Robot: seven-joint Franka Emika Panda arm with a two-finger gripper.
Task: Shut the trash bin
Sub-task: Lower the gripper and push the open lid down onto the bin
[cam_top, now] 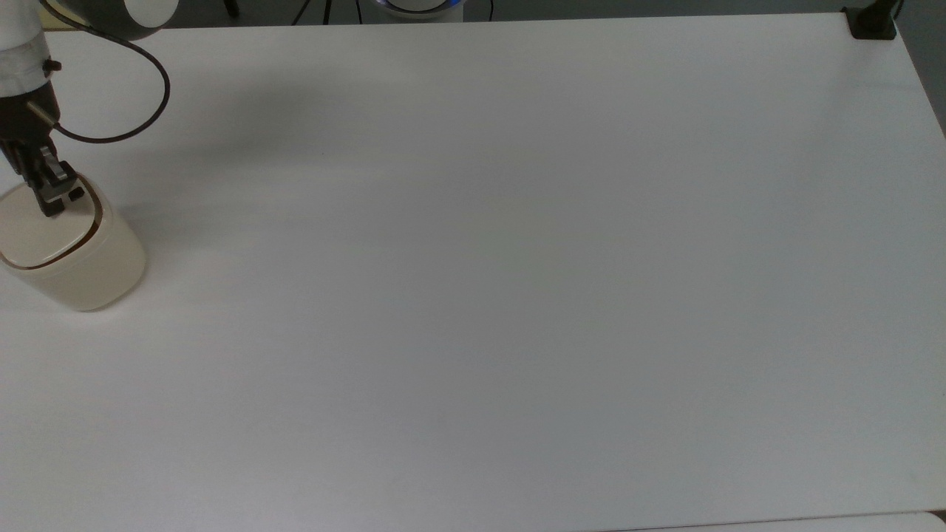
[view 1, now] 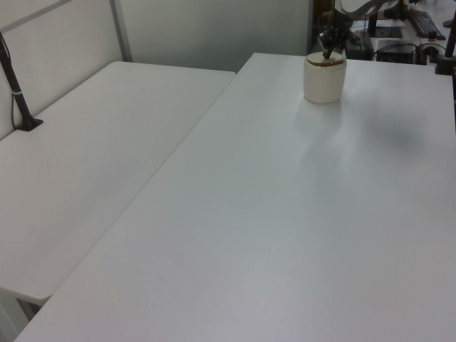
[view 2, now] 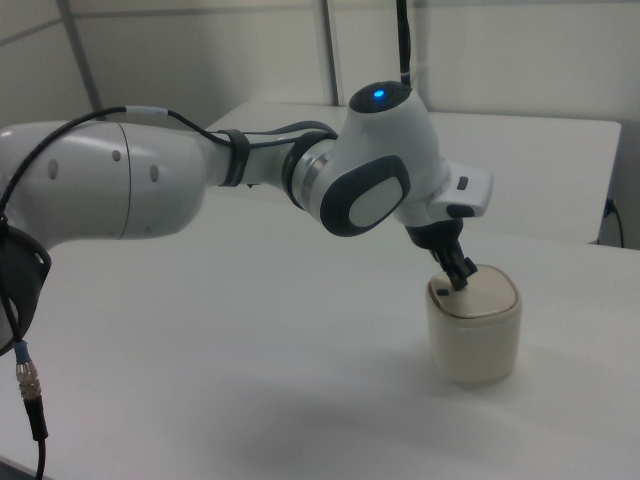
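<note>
Top view: a broad white surface (cam_top: 517,281) takes up nearly the whole picture, with a dark strip of floor along the upper edge and a small black clamp (cam_top: 872,22) on the surface's upper right corner. The trash bin (cam_top: 70,247) stands at the top view's far left, partly cut by the edge, cream-beige with rounded sides. Its flat lid (cam_top: 37,233) lies down on the rim, a thin dark seam running round it, so nothing inside can be seen. The gripper (cam_top: 53,199) comes in from the upper left and its dark jaws rest on the lid near the upper rim, drawn tightly together with nothing between them. A black cable (cam_top: 140,118) loops from the arm over the surface above the bin.

Left view: the same surface (view 1: 285,214) runs away from the camera, and a second white table (view 1: 85,157) lies alongside it at the left view's left, a narrow seam between them. A pale partition wall closes the room behind; a black post (view 1: 18,92) stands at the far left edge, and dark equipment and desks sit in the upper right. The bin (view 1: 325,78) stands at the far end of the surface, lid flat, the gripper (view 1: 328,51) touching it from above.

Right view: the white arm (view 2: 250,180) reaches across from the right view's left, a blue light on its joint. The gripper (view 2: 460,275) presses the lid (view 2: 480,295) near its small black button, jaws closed. The bin (view 2: 474,340) sits upright on the surface (view 2: 250,380), another white table (view 2: 540,170) and wall panels behind
</note>
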